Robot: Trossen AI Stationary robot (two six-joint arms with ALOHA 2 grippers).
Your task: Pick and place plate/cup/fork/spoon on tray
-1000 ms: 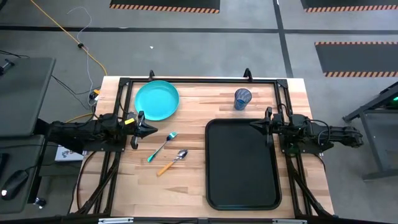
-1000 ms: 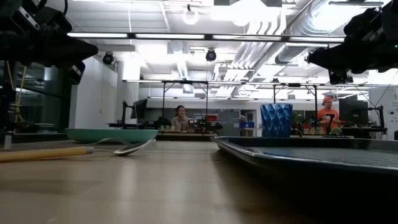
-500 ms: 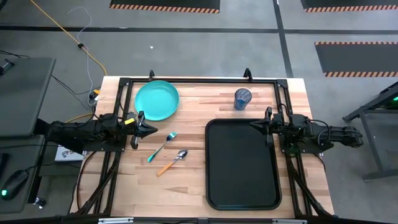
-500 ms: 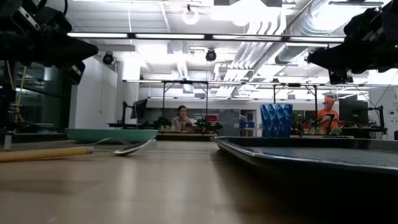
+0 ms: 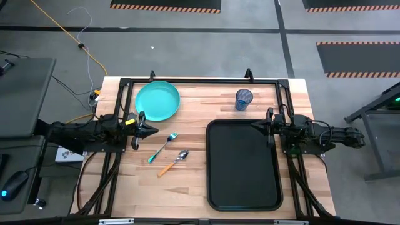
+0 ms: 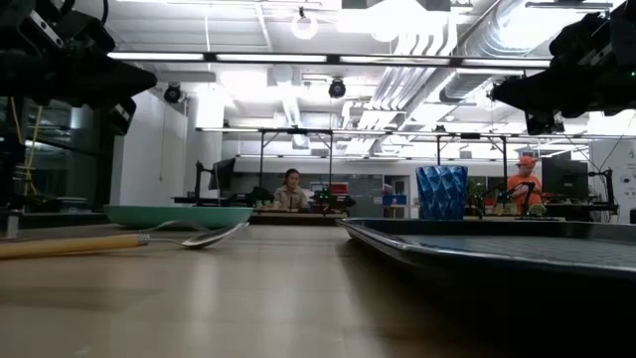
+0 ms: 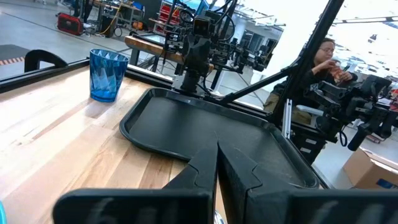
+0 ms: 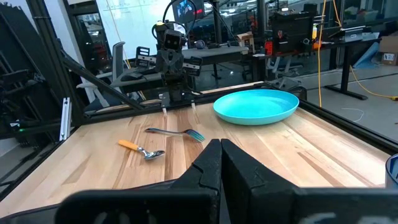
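Nothing has been placed: the tray (image 5: 242,165) lies bare by the bench's right edge. The plate (image 5: 157,100), fork (image 5: 163,147) and spoon (image 5: 173,162) lie toward the left edge, and the cup (image 5: 244,99) stands by the far edge. The left gripper (image 5: 152,130) and right gripper (image 5: 255,125) are clenched, holding nothing.

Wooden counter (image 5: 200,181) bearing plate (image 5: 157,100), cup (image 5: 244,99), fork (image 5: 163,147), spoon (image 5: 173,162) and black tray (image 5: 242,165), all lying apart.

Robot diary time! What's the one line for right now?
left gripper: shut, empty | right gripper: shut, empty | tray: bare | plate, cup, fork, spoon: on table
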